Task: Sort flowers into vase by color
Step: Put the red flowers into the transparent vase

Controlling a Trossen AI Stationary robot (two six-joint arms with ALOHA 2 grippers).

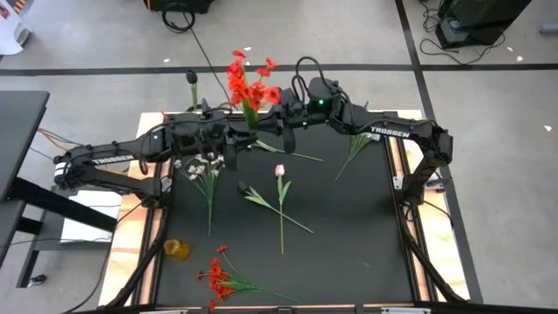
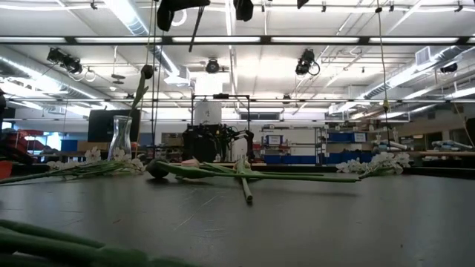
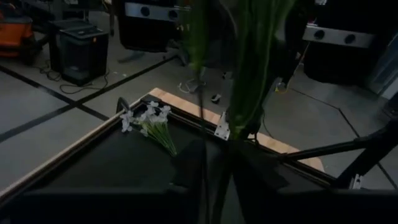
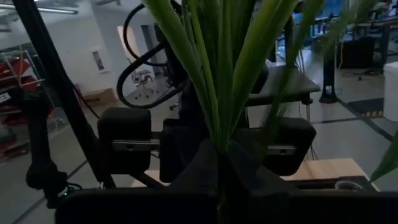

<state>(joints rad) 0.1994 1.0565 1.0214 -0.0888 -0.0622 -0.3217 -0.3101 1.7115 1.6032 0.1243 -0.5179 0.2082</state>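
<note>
A red small-bloom spray [image 1: 248, 83] is held up in the air over the table's far middle, its green stems [image 1: 253, 116] running down between my two grippers. My left gripper [image 1: 234, 138] comes in from the left and my right gripper [image 1: 272, 122] from the right, the right shut on those stems, the left still closing around them. On the black mat lie a white spray [image 1: 205, 168], a second white spray [image 1: 357, 144] under the right arm, a pink tulip [image 1: 280, 171] on its long stem, and another red spray [image 1: 218, 275] near the near edge. My left gripper is closing on the red spray's bundled green stems [image 3: 239, 118] between its two fingers, which lie across them; the stems rise upright past the camera and the spray is clear of the table. My right gripper pinches the same stem bundle [image 4: 224, 134], fingers across it, leaves fanning upward above the fingers; the left gripper faces it just beyond.
A clear glass vase [image 2: 122, 139] with one dark-budded stem [image 2: 146, 72] stands at the far left of the table. A small yellow object [image 1: 177, 249] sits near the left edge. A dark bud [image 1: 241, 187] lies beside the tulip. Bare mat shows on the right half.
</note>
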